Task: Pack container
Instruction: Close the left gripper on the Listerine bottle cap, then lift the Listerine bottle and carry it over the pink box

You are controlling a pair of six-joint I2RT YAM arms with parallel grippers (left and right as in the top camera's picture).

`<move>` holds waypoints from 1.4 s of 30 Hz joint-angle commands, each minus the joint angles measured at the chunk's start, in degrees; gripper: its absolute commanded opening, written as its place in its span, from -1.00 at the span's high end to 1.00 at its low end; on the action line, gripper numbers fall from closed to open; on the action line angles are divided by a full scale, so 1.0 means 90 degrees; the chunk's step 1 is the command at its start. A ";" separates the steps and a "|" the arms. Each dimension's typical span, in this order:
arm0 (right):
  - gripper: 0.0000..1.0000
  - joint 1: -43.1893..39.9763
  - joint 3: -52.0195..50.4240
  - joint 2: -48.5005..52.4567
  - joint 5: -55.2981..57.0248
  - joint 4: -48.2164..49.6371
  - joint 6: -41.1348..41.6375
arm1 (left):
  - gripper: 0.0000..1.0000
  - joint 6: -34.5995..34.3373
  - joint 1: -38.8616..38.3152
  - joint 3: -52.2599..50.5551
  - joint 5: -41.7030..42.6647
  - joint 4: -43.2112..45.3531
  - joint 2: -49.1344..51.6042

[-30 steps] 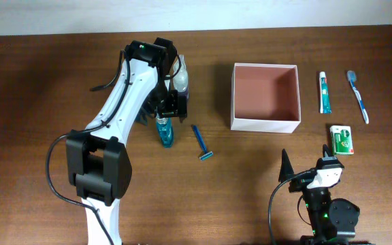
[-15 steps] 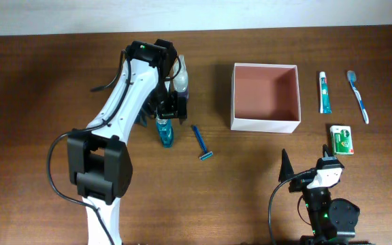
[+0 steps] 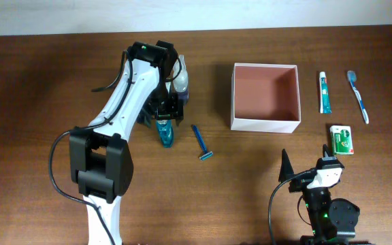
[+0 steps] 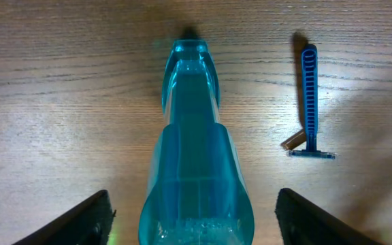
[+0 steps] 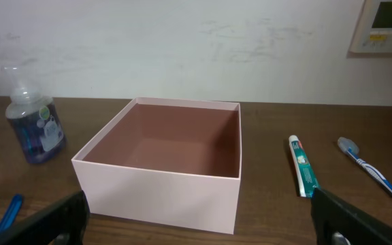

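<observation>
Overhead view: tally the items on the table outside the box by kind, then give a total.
Bottles: 2 (teal bottle, blue pump bottle)
Razor: 1
Toothpaste tube: 1
Toothbrush: 1
Small green packet: 1
Total: 6

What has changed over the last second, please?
The left gripper has started closing on the lying bottle; its open jaws straddle it, not touching. The bottle, razor, container, toothpaste, toothbrush and right gripper stayed put.
</observation>
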 commanded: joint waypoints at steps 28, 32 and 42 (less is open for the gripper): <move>-0.97 0.0056 -0.0039 -0.0049 0.0034 -0.0027 0.0005 | 0.38 0.0056 -0.0012 -0.0029 0.0056 -0.0153 0.0056; -0.97 0.0056 -0.0039 -0.0049 0.0034 -0.0027 0.0005 | 0.46 0.0056 -0.0012 0.0381 0.0170 -0.0287 0.0056; -0.97 0.0056 -0.0039 -0.0049 0.0034 -0.0027 0.0005 | 0.46 0.0056 -0.0015 0.2526 0.0233 -0.0986 0.0049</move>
